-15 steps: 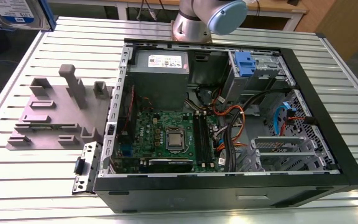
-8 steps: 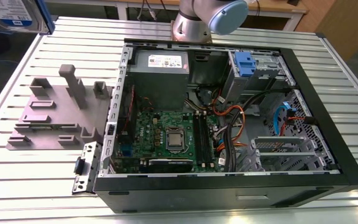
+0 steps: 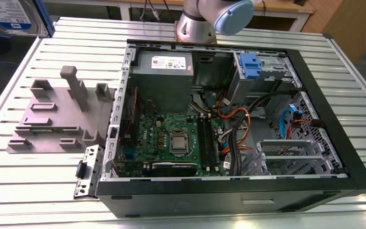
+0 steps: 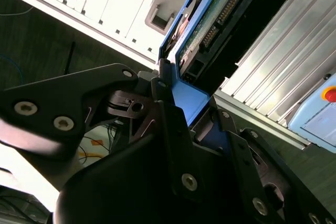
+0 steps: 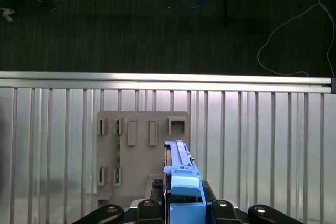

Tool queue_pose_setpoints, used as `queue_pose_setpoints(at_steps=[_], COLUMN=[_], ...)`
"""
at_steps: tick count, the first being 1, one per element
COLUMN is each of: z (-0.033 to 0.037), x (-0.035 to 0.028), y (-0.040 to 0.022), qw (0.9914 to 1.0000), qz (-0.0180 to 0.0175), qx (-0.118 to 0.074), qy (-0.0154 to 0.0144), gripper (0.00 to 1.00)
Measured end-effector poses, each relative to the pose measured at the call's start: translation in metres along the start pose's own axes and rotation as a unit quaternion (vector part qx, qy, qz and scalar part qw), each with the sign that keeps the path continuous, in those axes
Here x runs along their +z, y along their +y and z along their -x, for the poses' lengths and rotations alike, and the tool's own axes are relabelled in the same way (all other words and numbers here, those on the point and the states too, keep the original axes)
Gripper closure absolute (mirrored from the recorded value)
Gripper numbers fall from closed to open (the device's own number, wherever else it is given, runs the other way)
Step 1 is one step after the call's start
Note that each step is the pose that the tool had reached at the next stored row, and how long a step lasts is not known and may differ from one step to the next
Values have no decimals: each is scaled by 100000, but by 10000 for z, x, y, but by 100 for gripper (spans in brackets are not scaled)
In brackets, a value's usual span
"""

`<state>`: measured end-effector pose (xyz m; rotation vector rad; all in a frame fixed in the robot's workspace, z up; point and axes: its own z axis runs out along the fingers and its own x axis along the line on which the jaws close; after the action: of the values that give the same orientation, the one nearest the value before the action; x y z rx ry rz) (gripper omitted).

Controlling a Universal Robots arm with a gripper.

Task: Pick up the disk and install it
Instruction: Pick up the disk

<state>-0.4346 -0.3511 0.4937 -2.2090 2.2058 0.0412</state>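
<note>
The disk [image 3: 11,16] hangs high above the table's far corner at the exterior view's left, its white-and-blue label facing the camera and its blue carrier along the edge. In the first wrist view the disk [image 5: 180,169] is seen edge-on above the grey fixture plate [image 5: 142,145]. My gripper [image 5: 184,205] is shut on the carrier's blue end tab. In the second wrist view the disk [image 4: 212,22] shows its circuit-board side, with the gripper [image 4: 190,111] clamped on the blue tab between its black fingers [image 4: 168,103].
The open computer case [image 3: 335,124] lies on the slatted aluminium table [image 3: 30,191], with the motherboard, the grey power supply [image 3: 164,62] and a blue-tabbed drive bay [image 3: 249,64] inside. The grey fixture plate [image 3: 55,114] stands beside the case. The arm's base [image 3: 199,24] is behind the case.
</note>
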Motion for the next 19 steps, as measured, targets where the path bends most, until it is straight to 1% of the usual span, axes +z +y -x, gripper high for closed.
queue_pose_setpoints(at_steps=[3, 8, 19], z=[-1, -1, -1], x=[0, 0, 0], y=[0, -18, -86], qw=[100000, 100000, 100000], qz=[-3, -3, -4], qx=[2, -1, 0], qy=[-2, -3, -3], gripper=[64, 64, 64])
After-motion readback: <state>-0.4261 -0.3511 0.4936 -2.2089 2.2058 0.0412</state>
